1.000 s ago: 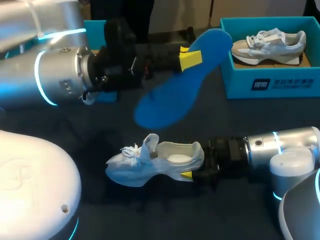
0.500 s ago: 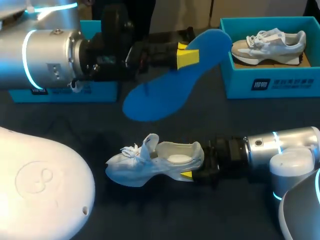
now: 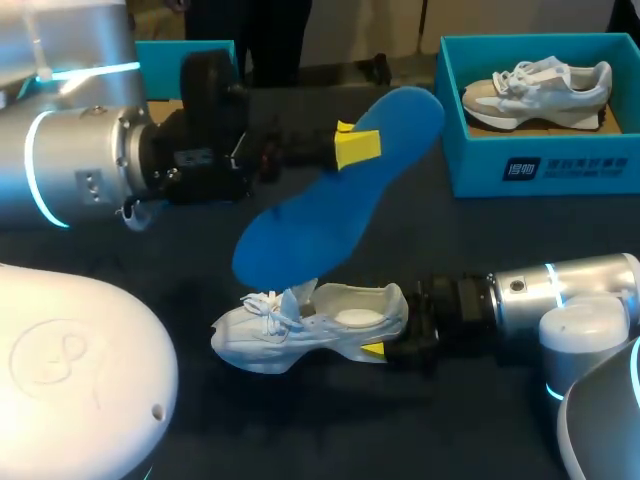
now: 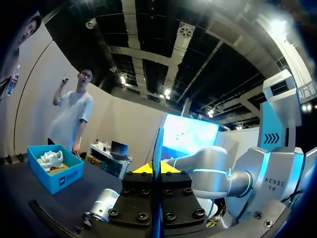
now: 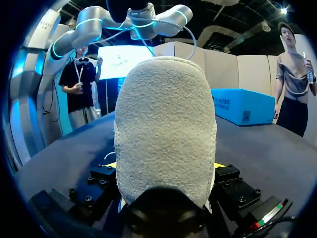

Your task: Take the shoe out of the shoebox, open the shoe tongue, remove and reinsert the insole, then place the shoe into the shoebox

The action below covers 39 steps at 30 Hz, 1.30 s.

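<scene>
A: Can you see the tongue of the white shoe [image 3: 310, 325]?
B: Barely; the toe end of the blue insole [image 3: 330, 195], above the shoe, partly covers it. At the shoe's heel I see one yellow tip of my right gripper [image 3: 385, 335]; the heel hides the other.

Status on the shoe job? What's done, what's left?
Done: the white shoe is out on the table, its heel gripped in the right arm's jaws, and the blue insole is removed. In hand: the left arm's jaws hold that insole well above the shoe. Left: reinserting it, then boxing the shoe.
</scene>
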Each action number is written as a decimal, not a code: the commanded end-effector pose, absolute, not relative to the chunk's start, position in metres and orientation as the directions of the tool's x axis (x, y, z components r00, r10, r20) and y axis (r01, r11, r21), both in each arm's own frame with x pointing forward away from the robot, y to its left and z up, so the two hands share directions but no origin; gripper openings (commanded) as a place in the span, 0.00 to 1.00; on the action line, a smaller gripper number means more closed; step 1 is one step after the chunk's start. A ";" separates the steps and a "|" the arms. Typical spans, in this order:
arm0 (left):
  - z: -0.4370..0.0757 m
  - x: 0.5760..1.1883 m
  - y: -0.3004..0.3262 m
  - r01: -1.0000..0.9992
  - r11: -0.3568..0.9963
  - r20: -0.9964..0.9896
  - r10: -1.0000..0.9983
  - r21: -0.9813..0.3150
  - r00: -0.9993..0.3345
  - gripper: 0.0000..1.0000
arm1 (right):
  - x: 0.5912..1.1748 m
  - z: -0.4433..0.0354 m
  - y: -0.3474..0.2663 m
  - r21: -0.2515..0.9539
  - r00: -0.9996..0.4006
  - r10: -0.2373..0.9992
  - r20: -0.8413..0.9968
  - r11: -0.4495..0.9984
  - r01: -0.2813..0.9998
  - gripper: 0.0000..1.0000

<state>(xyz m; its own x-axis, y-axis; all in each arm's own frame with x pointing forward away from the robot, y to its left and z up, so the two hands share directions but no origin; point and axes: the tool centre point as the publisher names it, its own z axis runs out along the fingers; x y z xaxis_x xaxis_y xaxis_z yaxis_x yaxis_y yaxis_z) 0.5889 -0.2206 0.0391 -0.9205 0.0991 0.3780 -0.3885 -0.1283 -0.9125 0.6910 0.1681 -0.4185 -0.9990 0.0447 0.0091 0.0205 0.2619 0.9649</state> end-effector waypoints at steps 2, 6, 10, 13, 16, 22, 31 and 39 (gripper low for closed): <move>0.042 0.589 -0.210 -0.425 0.066 0.429 0.102 -0.903 -0.897 0.00 | 0.690 -0.419 0.170 0.964 -0.999 0.046 0.008 0.265 0.020 0.00; 0.038 0.588 -0.208 -0.431 0.071 0.436 0.089 -0.900 -0.896 0.00 | 0.690 -0.419 0.170 0.964 -0.999 0.046 0.008 0.265 0.020 0.00; 0.033 0.588 -0.206 -0.415 0.060 0.418 0.066 -0.908 -0.906 0.00 | 0.690 -0.419 0.170 0.964 -0.999 0.046 0.008 0.265 0.020 0.00; 0.030 0.591 -0.205 -0.406 0.047 0.406 0.010 -0.913 -0.914 0.00 | 0.690 -0.419 0.170 0.964 -0.999 0.046 0.008 0.265 0.020 0.00; 0.027 0.595 -0.205 -0.377 0.023 0.376 -0.044 -0.926 -0.926 0.00 | 0.690 -0.419 0.170 0.964 -0.999 0.046 0.008 0.265 0.020 0.00; 0.021 0.608 -0.207 -0.379 0.005 0.374 -0.140 -0.926 -0.917 0.00 | 0.690 -0.419 0.170 0.964 -0.999 0.046 0.008 0.265 0.020 0.00; -0.002 0.632 -0.211 -0.369 0.021 0.340 -0.341 -0.929 -0.876 0.00 | 0.690 -0.419 0.170 0.964 -0.999 0.046 0.008 0.265 0.020 0.00; -0.019 0.654 -0.204 -0.426 0.028 0.378 -0.410 -0.904 -0.830 0.00 | 0.690 -0.419 0.170 0.964 -0.999 0.046 0.008 0.265 0.020 0.00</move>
<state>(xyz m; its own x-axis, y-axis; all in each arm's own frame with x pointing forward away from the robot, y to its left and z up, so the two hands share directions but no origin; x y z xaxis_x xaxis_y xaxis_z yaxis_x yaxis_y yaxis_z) 0.6547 -0.2099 -0.0227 -0.8453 -0.3734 0.3821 -0.4070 -0.0135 -0.9134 0.6910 0.1681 -0.4185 -0.9990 0.0447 0.0091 0.0205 0.2619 0.9649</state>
